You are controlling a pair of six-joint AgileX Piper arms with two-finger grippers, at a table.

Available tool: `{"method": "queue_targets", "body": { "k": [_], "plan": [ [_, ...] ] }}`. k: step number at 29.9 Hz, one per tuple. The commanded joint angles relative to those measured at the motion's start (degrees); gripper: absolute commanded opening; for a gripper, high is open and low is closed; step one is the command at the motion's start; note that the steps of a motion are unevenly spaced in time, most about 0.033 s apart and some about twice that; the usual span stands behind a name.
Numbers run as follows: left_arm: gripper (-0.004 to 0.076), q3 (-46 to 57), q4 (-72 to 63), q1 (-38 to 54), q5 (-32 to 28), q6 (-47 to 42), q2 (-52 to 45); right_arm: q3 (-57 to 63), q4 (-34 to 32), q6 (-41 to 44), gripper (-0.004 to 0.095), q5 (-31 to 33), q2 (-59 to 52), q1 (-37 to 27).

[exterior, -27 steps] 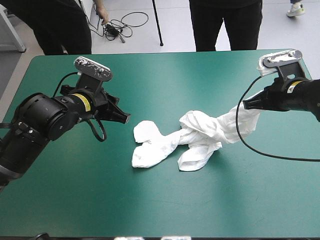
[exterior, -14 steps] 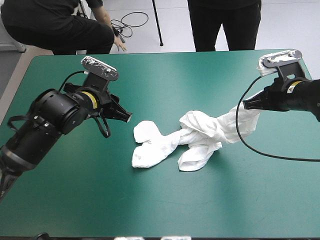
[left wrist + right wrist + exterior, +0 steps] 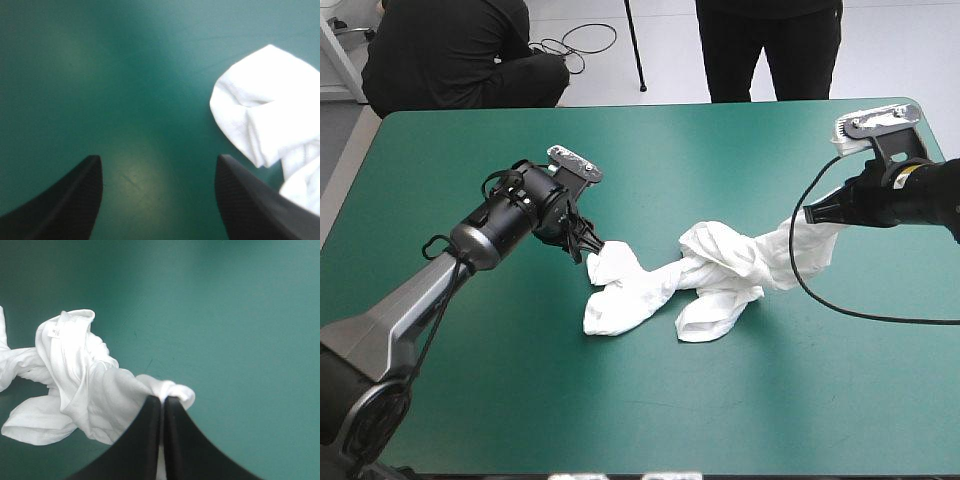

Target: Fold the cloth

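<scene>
High view: seeing the T-shirt point(image 3: 720, 270) lying twisted like a rope mid-table on the teal-green cover point(image 3: 720, 140), so not even starting on real folds yet. Pinching one end with the right gripper point(image 3: 812, 213), holding it up off the table. Hovering the left gripper point(image 3: 592, 250) just beside the other end.

Left wrist view: keeping the fingers point(image 3: 65, 200) wide apart, gripping nothing, a white lobe sitting beside one finger.

Right wrist view: clamping all but shut on a bunch of fabric.

Guessing what's left: untwisting, spreading flat, then all the folding.
</scene>
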Motion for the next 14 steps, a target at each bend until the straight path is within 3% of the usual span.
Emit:
{"method": "queue_targets", "body": {
  "k": [1, 14],
  "plan": [
    [0.0474, -1.8, -2.5, 2.7, -2.9, 1.7, 0.6, -2.0, 0.3, -0.6, -0.0017, -2.7, -1.5, -0.3],
    [0.0474, -3.2, -12.6, 3.6, -7.5, 7.5, 8.8, -2.0, 1.0, -0.8, -0.0017, -2.6, -1.5, -0.3]
  ]
}}
